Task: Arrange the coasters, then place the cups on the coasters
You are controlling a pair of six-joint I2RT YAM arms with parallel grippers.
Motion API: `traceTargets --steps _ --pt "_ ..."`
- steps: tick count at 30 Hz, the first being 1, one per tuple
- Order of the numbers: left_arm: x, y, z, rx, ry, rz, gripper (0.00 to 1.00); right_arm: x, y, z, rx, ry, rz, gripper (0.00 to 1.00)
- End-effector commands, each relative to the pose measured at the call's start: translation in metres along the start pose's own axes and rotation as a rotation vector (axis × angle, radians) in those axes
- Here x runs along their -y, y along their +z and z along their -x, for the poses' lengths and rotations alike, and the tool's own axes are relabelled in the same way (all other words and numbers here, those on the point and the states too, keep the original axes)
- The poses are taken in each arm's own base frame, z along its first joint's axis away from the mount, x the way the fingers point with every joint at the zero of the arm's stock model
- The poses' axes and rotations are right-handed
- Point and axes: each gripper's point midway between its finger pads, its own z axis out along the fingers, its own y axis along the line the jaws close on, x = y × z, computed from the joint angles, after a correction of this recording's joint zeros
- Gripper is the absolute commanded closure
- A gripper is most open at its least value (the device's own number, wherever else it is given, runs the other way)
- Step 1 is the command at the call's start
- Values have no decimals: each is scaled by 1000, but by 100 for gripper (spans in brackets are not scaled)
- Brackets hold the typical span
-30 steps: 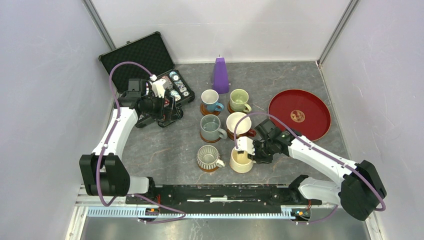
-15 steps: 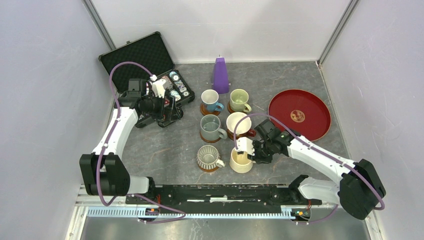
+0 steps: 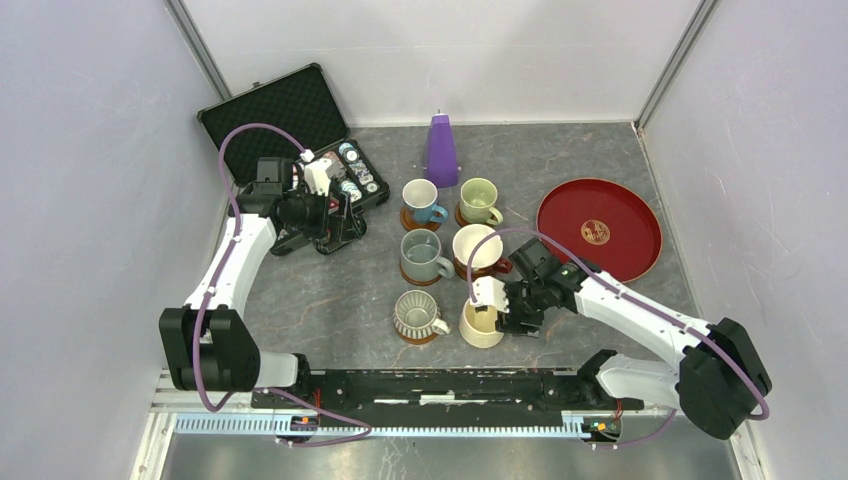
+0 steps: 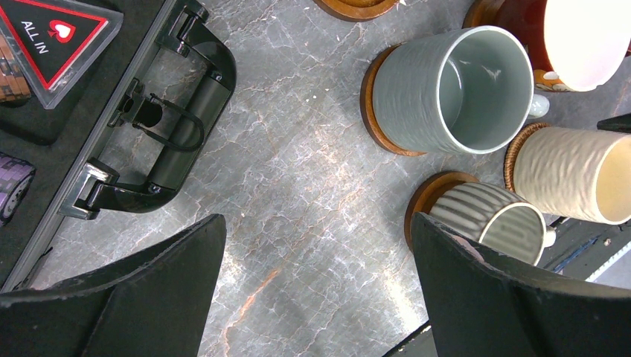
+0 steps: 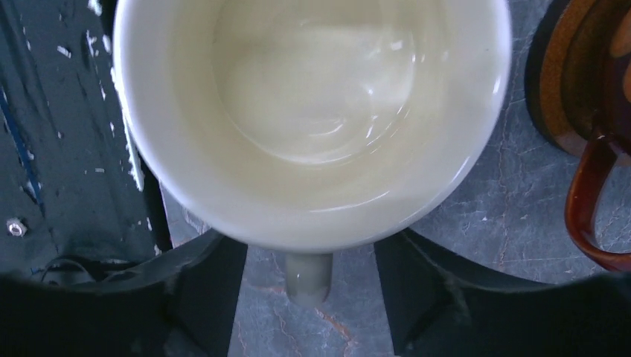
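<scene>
Six cups stand in three rows of two, each on a brown coaster: blue (image 3: 420,199), pale green (image 3: 478,199), grey-teal (image 3: 420,254), red (image 3: 474,248), grey ribbed (image 3: 414,314) and cream yellow (image 3: 481,323). My right gripper (image 3: 506,312) is open, its fingers (image 5: 208,286) either side of the cream cup's handle (image 5: 309,274) with a gap on both sides. The cream cup (image 5: 312,111) stands upright on its patterned coaster (image 4: 516,151). My left gripper (image 4: 316,290) hangs open over bare table by the case, holding nothing.
A black case (image 3: 280,112) with poker chips (image 3: 356,181) lies open at the back left. A purple cone (image 3: 441,150) stands behind the cups. A large red tray (image 3: 622,200) lies at the right. The red cup's handle (image 5: 595,216) is close to my right fingers.
My right gripper has opened off the cream cup's handle. The cup now stands free and sits slightly lower. The left arm has not moved.
</scene>
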Motion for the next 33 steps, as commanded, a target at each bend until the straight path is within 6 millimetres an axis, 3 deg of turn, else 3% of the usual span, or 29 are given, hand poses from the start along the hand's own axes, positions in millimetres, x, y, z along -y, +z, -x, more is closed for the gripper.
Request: traceTargets --steps 1,5,10,13,16,19,25,33 --pt "-1 -3 12 35 14 4 0 -3 -15 11 15 -67 33 28" --pt "-1 -3 12 33 11 0 0 -6 -30 16 7 -102 45 21" --pt "0 -4 12 35 12 -1 0 0 -51 35 76 -149 -12 21" --pt "1 -6 12 40 16 0 0 25 -68 43 97 -101 -113 23" --pt "2 -6 13 42 15 -4 0 52 -74 31 54 -12 -209 31" --pt "3 -6 13 42 14 -7 0 65 -69 16 0 53 -256 42" --pt "3 -6 13 42 15 -7 0 65 -52 -5 -61 87 -265 60" --pt "3 -5 11 38 13 -11 0 50 -34 -15 -67 80 -193 62"
